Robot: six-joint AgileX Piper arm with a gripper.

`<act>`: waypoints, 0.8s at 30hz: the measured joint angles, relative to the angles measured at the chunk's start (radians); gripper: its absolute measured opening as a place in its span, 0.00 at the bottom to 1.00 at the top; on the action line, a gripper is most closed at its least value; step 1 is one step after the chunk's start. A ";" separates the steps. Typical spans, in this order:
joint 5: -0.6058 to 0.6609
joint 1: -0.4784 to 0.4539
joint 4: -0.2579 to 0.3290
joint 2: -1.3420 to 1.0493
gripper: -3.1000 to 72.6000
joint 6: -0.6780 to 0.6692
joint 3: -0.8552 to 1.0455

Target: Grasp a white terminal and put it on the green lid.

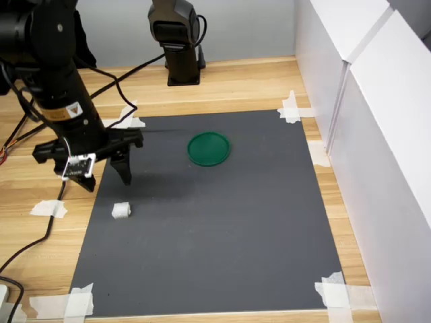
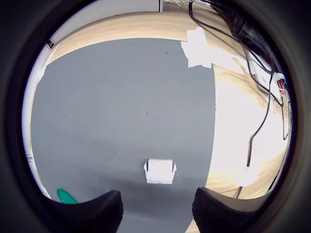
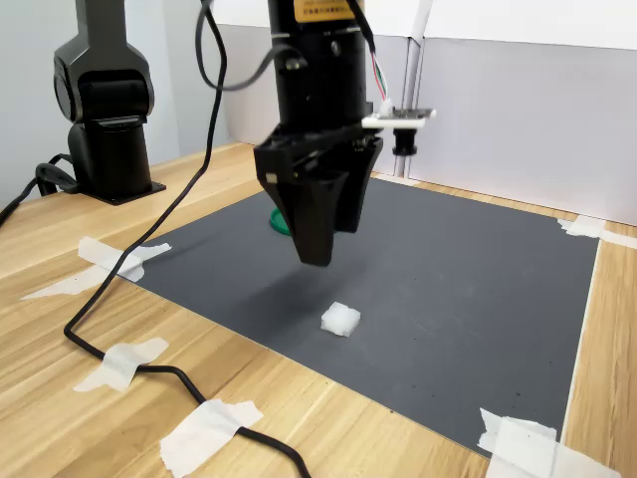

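The white terminal is a small white block lying near the first exterior view's left edge of the dark grey mat. My gripper hangs open just above and behind it, nothing between its fingers. In the wrist view the terminal lies just ahead of the gap between the two dark fingertips. The green lid lies flat on the mat's far middle, well apart from the terminal. In the second exterior view the gripper hovers over the terminal and hides most of the lid.
A second black arm's base stands on the wooden table behind the mat. White panels wall the first exterior view's right side. Tape pieces hold the mat's corners, and a black cable trails across the wood.
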 joint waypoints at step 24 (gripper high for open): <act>-0.072 0.000 0.011 0.140 0.85 -0.035 -0.012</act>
